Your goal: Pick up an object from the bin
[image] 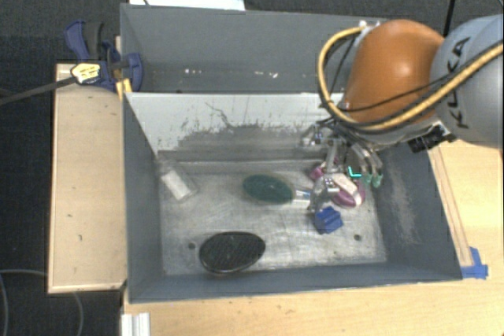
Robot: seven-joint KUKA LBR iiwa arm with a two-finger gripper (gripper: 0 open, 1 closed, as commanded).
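Landmark: green oval pad, lying flat near the middle of the bin floor. All places below are given relative to this pad.

Bin: grey metal bin with sloping walls. The pad and all the loose things lie on its flat floor.

Black oval brush: nearer the camera than the pad and slightly to its left. It is close to the front wall and well apart from the pad.

Blue block: small and angular, to the right of the pad and a little nearer the camera. It is just below the pink-and-white thing; whether the two touch cannot be told.

Pink-and-white thing: to the right of the pad, level with it, with purple parts at its edge. Its exact kind cannot be told. It lies directly under the gripper.

Pale strip: short and light-coloured, between the pad and the pink-and-white thing, beside the pad's right end.

Clear tube: small and see-through, well to the left of the pad, at the foot of the left wall.

Gripper: to the right of the pad, low in the bin and pointing down over the pink-and-white thing.

Gripper opening: cannot be told.

Gripper load: no thing can be seen held.

Arm: the orange cover and looped cables are farther back and to the right of the pad, above the bin's rear right corner.
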